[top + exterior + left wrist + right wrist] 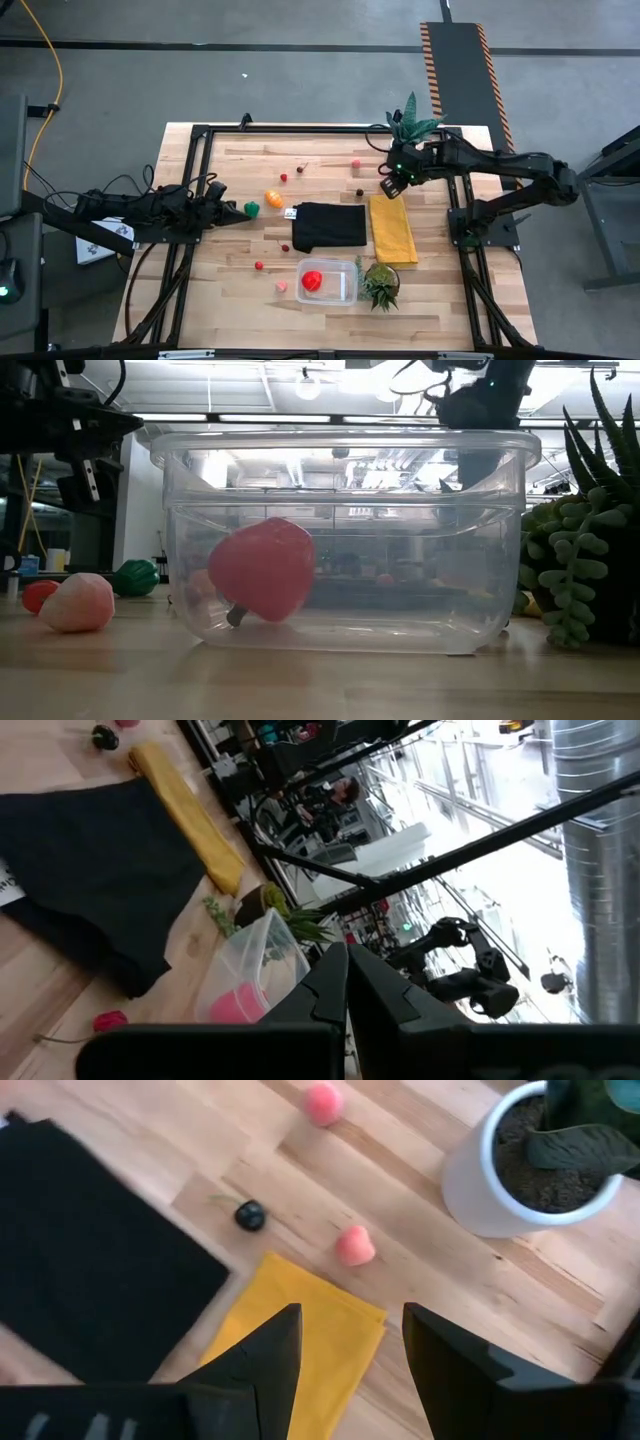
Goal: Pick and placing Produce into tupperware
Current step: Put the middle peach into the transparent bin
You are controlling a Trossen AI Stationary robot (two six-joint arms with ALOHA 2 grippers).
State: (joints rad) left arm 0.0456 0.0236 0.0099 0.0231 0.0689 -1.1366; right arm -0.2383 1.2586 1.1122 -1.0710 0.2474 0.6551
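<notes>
Tupperware [329,282] is sitting near the front edge of the table [440,300], holding a larger red produce piece [312,281]. Out from the left end effector [240,212], whose fingers [345,990] are pressed together and clenched on nothing, the green produce piece [252,210] is lying just beside its tip, with the orange piece [273,198] a little farther on. The right end effector [389,187] is hovering released, fingers spread, over the far end of the yellow cloth [392,228]; a pink berry [353,1245] and a dark berry [249,1215] are lying on the wood just beyond that cloth. A black cloth [329,226] is lying between the two arms, and a spiky potted plant [380,284] is standing beside the tub. More small red berries [259,265] are lying scattered on the table.
</notes>
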